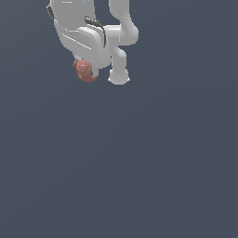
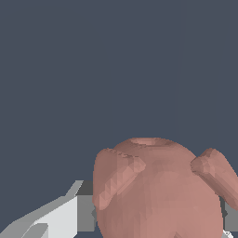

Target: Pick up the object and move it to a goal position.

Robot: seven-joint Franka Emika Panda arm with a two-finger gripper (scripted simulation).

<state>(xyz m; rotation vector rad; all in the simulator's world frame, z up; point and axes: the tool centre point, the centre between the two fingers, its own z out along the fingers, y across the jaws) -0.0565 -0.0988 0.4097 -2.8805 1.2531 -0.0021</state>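
The object [image 1: 85,71] is a small reddish-pink lumpy blob, seen just under the white arm near the top of the exterior view. In the wrist view the object [image 2: 158,190] fills the lower right, with a rounded body, a dimpled top and two stubby lobes. My gripper [image 2: 158,221] is shut on it: a white and grey finger [image 2: 60,216] presses against one side, and a sliver of the other finger [image 2: 230,217] shows at the frame's edge. In the exterior view the gripper [image 1: 88,69] is mostly hidden behind the arm's hand and wrist.
The white arm [image 1: 102,37] hangs over the top of the exterior view. A plain dark blue-grey surface [image 1: 139,162] fills everything else in both views. No goal marker shows.
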